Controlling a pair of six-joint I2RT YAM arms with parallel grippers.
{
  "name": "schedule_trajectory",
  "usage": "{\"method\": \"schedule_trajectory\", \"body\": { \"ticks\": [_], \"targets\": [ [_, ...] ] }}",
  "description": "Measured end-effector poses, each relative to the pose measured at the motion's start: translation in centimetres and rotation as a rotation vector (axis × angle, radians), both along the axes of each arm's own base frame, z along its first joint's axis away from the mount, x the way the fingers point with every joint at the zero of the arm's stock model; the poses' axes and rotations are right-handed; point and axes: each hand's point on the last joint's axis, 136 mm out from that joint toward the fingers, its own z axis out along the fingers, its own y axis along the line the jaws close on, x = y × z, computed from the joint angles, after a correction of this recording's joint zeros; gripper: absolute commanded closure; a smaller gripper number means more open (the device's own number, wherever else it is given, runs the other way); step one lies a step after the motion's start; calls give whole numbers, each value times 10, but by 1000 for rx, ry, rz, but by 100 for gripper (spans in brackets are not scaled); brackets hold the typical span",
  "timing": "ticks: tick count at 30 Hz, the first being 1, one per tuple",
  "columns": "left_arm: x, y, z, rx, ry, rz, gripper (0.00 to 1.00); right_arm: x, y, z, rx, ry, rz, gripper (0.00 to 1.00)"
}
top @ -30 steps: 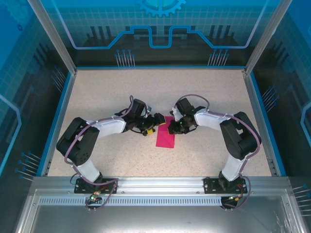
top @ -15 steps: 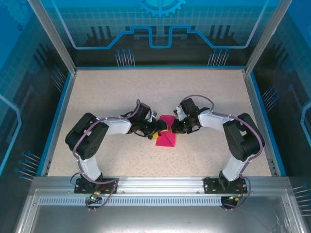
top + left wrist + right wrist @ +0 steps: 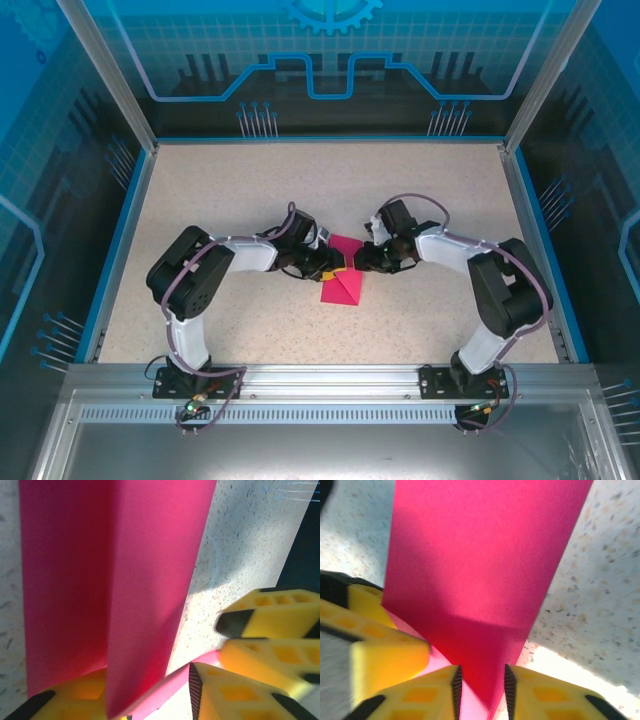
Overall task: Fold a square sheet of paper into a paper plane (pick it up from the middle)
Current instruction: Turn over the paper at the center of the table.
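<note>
The square sheet of paper (image 3: pixel 341 287) is magenta-pink and lies folded mid-table, with a diagonal crease and its far end lifted. My left gripper (image 3: pixel 328 266) meets that end from the left and my right gripper (image 3: pixel 357 262) from the right, tips almost touching. In the left wrist view a raised flap of the paper (image 3: pixel 100 570) stands between my left gripper's (image 3: pixel 145 692) jaws, which are apart, with table showing beside the right finger (image 3: pixel 235 695). In the right wrist view the paper's (image 3: pixel 485 555) pointed corner sits between my right gripper's (image 3: pixel 480 685) parted pads.
The speckled table (image 3: pixel 220 190) is ringed by a blue rim and transparent walls (image 3: pixel 120 150). The other gripper's yellow fingers crowd each wrist view: the right one's fingers (image 3: pixel 272 617) and the left one's fingers (image 3: pixel 375 650).
The paper went from a flat rectangle to a shape with a folded, lifted corner. My left jaws narrowed around the flap. My right jaws, shut before, have parted. Both grippers shifted slightly to the right.
</note>
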Motion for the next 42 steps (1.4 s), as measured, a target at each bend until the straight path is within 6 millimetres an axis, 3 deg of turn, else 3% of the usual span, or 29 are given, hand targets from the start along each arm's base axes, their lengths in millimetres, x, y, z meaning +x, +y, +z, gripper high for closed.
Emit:
{"method": "schedule_trajectory", "body": {
  "ticks": [6, 11, 16, 20, 27, 31, 36, 42],
  "targets": [
    [2, -2, 0, 3, -37, -28, 84, 12, -21, 43, 25, -100, -105, 34],
    [5, -2, 3, 12, -73, -54, 93, 15, -39, 75, 18, -190, -174, 26],
    [6, 5, 10, 79, -104, -84, 94, 12, -53, 95, -9, -249, -222, 19],
    [12, 16, 43, 182, -182, -104, 94, 9, -65, 108, -38, -290, -259, 10],
    [36, 50, 142, 421, -432, -83, 94, 2, -84, 126, -90, -355, -316, 3],
    [41, 77, 165, 610, -514, -73, 94, 0, -92, 125, -123, -355, -337, 1],
    [45, 113, 144, 930, -515, -79, 95, -1, -101, 121, -161, -347, -361, 1],
    [55, 134, 76, 1339, -445, -189, 95, -2, -115, 116, -203, -323, -411, 2]
  ]
}}
